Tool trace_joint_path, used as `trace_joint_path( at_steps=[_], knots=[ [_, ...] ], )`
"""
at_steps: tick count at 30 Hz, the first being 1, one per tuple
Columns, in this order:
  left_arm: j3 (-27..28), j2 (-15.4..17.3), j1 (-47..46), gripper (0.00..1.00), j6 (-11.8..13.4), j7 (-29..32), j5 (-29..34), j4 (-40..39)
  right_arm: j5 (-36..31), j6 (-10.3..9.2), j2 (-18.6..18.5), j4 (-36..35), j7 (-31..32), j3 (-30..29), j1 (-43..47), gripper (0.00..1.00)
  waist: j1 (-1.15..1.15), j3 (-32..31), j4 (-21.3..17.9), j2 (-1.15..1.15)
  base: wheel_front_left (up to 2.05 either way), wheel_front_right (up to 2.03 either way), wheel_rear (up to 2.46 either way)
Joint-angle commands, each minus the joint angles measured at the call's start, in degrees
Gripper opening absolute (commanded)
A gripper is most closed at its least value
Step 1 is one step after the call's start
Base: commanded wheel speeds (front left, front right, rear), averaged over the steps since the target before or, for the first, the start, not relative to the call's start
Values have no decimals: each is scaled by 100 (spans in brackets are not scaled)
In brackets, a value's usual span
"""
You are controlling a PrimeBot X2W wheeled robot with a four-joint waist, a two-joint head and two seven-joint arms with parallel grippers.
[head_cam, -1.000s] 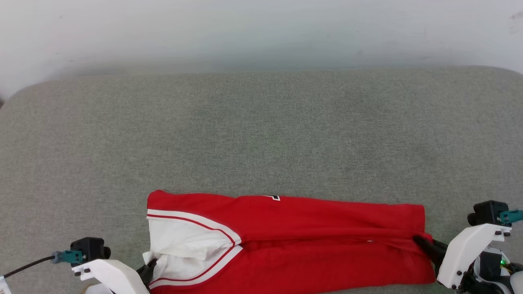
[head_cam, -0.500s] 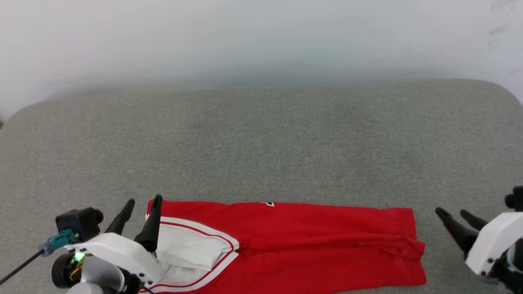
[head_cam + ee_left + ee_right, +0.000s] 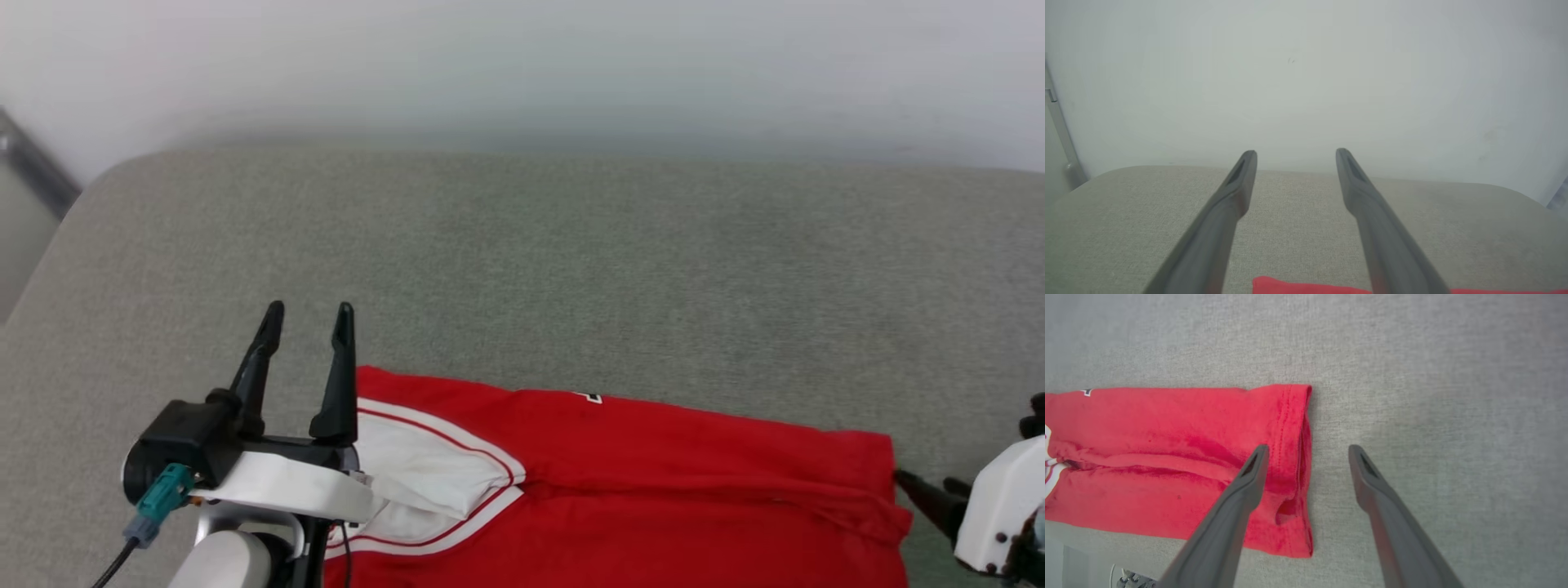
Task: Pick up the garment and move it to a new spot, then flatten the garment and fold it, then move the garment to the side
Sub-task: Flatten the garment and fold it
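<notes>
One grey counter [image 3: 571, 269] is carrying everything. The red garment [image 3: 653, 490] is lying along its near edge as a long folded strip, with its white panel toward the near left corner. Both ends were pinched a second ago and are now lying free. The left gripper [image 3: 309, 309] is holding nearly still high beside the white end with its jaws released. The right gripper [image 3: 922, 480] is hovering at the red hem, its jaws likewise released. The lengthwise fold is looking finished, so another fold or the move aside is probably coming next.
</notes>
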Motion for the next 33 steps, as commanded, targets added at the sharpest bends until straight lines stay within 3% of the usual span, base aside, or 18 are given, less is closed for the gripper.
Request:
trace_joint_path(
  at_steps=[1, 9, 10, 11, 12, 26, 33],
  knots=[
    [-59, -52, -100, 100, 16, -39, 75, -49, -42, -2, 123, 29, 90, 18, 79, 100, 0, 220, 210, 0, 0, 0, 0],
    [-220, -150, -233, 100, -27, -88, 265, -54, 57, -2, 421, 605, 570, 236, 161, 100, 0, 446, 469, 0, 0, 0, 0],
    [-232, -158, -223, 100, -28, -89, 272, -37, 107, -1, 459, 679, 584, 300, 168, 95, 0, 438, 475, 0, 0, 0, 0],
    [-244, -144, -212, 100, -26, -69, 280, -16, 172, -1, 490, 749, 613, 352, 165, 27, 0, 426, 471, 0, 0, 0, 0],
    [-245, -133, -204, 100, -17, -54, 273, -7, 213, -1, 502, 781, 617, 402, 159, 0, 0, 409, 464, 0, 0, 0, 0],
    [-191, 112, 42, 100, 101, 249, 199, 149, 486, -2, -14, 542, 172, 579, -403, 0, 0, -93, -23, 0, 0, 0, 0],
    [-176, 171, 170, 100, 213, 367, 169, 33, 388, -2, -333, 822, 92, -61, -424, 0, 0, -184, -250, 0, 0, 0, 0]
  ],
)
